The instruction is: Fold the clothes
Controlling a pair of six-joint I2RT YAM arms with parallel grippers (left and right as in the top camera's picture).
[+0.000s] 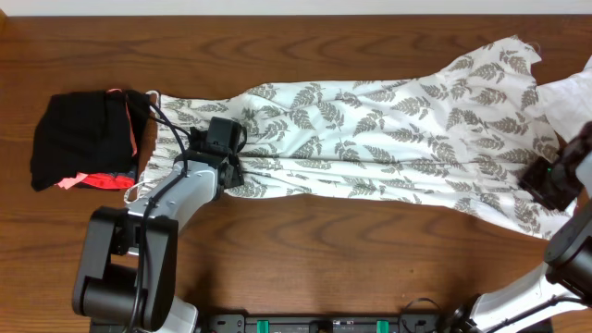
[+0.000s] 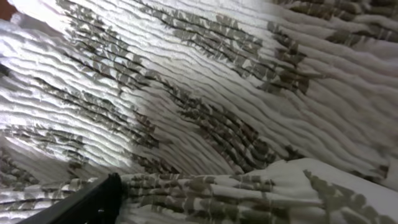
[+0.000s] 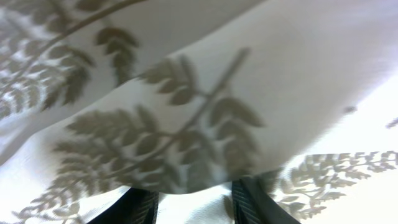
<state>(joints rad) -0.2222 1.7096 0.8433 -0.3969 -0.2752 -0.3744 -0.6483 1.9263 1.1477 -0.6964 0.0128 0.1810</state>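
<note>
1. The dress [image 1: 370,139] lies spread along the table [image 1: 324,268], with its straps at the left and its flared hem at the right.
2. My left gripper [image 1: 227,153] sits on the gathered bodice near the left end. Only one finger [image 2: 93,202] shows against the cloth, but the gripper stands open.
3. My right gripper [image 1: 553,180] is at the hem's near right corner. Cloth drapes over its fingers [image 3: 255,199] and hides the tips, but the gripper is part open.
4. A black bundle [image 1: 83,139] lies just left of the straps, and a white cloth [image 1: 572,92] sits at the far right.
</note>
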